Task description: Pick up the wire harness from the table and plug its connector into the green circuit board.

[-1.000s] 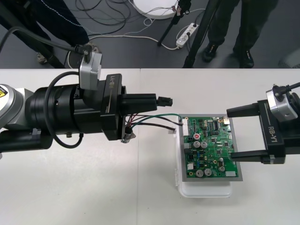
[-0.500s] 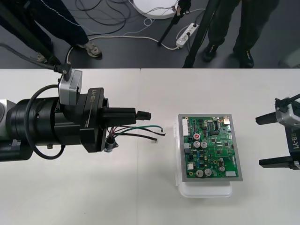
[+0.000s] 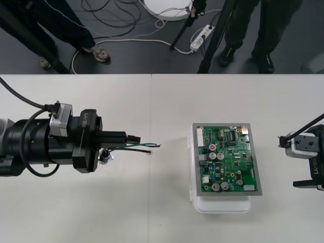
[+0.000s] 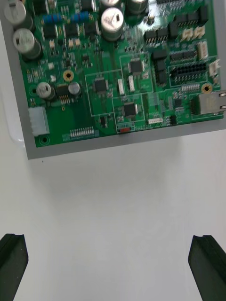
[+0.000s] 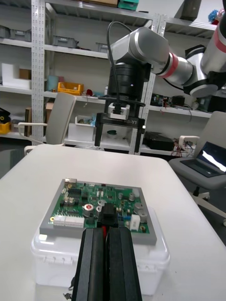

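- Front view: the green circuit board (image 3: pixel 226 159) lies flat on top of its white base (image 3: pixel 223 204), a shallow box-like block whose pale rim shows along the board's near and left edges. The base stands on the table (image 3: pixel 152 217).
- The left gripper (image 3: pixel 135 138) is well to the left of the board, its black fingers clenched together and pointing toward it. They clamp the wire harness (image 3: pixel 144 146): thin green and dark wires run out from the fingertips toward the board and end short of it, touching neither board nor base. The round metal socket (image 3: pixel 105 157) hangs just under the fingers, on the side away from the board. The plug is the small black block at the fingertips.
- The right gripper (image 3: pixel 288 163) is to the right of the board, clear of it, its jaws spread.
- Right wrist view: both fingers (image 4: pixel 12 263) stand wide apart with bare table (image 4: pixel 113 197) between them. The board (image 4: pixel 117 70) lies beyond them, untouched.
- Left wrist view: the left gripper (image 5: pixel 110 254) is pressed shut, with a red wire (image 5: pixel 102 229) in the seam between its fingers. Just ahead is the board (image 5: pixel 80 200) on its base (image 5: pixel 52 256). Past the board's far side the right gripper (image 5: pixel 117 141) hangs released above the table.
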### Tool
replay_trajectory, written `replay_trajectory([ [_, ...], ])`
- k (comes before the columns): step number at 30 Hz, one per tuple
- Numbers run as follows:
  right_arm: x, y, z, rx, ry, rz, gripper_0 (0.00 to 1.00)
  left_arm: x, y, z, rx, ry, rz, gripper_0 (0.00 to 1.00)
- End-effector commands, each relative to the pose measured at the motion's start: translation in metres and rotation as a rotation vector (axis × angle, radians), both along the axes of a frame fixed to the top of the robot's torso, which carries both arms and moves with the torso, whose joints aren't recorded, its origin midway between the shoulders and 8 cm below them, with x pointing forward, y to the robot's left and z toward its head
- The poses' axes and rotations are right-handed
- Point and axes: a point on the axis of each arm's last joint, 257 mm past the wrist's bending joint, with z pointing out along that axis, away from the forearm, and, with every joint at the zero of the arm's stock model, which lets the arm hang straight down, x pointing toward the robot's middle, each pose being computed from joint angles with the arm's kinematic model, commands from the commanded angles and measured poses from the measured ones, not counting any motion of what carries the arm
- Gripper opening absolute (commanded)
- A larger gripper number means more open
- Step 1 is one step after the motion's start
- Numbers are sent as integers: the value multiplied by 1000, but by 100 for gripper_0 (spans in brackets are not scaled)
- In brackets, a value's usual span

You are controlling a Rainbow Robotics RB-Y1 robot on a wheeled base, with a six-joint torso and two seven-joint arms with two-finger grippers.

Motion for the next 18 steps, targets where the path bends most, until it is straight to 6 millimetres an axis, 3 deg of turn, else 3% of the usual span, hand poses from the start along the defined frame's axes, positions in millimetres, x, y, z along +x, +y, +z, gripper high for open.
replay_trajectory([
  [1, -3, -5, -13, -90, -1, 3, 100, -17, 13, -5, -25, -15, -77, 0],
  [9, 17, -18, -21, -215, -72, 23, 100, -11, 21, -31, -42, -35, -86, 0],
  [18, 24, -26, -24, -246, -89, 22, 100, -4, 18, -59, -53, -12, -114, 0],
])
